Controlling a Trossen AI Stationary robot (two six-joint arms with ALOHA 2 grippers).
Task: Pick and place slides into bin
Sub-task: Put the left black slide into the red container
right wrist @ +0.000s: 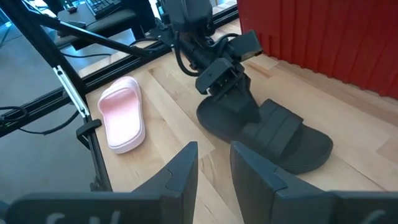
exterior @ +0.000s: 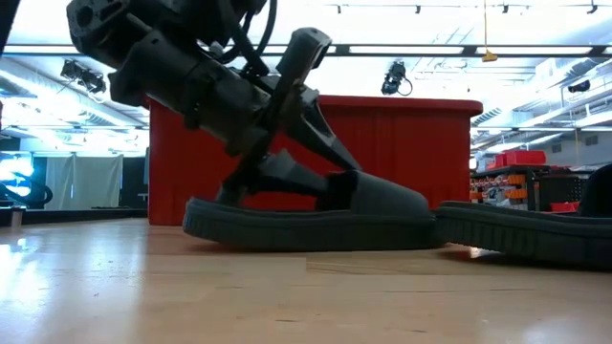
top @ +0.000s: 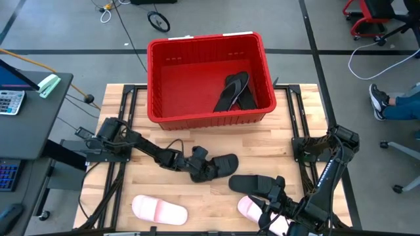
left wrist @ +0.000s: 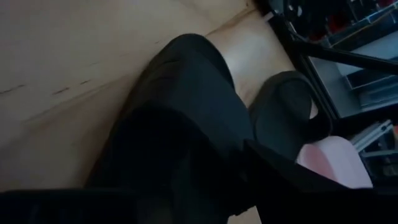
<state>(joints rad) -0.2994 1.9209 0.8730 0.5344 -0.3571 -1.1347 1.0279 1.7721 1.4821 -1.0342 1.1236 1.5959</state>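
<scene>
My left fingers (top: 205, 168) are at the strap of a black slide (top: 220, 165) mid-surface, parted around it, no firm hold I can confirm. It lies long axis sideways; the bin (top: 197, 119) is straight behind.

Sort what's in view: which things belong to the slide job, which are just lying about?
Job:
red bin, two black slides inside
black slide at the left gripper
black slide and pink slide by the right gripper
pink slide near the table's front left

Lying about:
calculator
cables
</scene>
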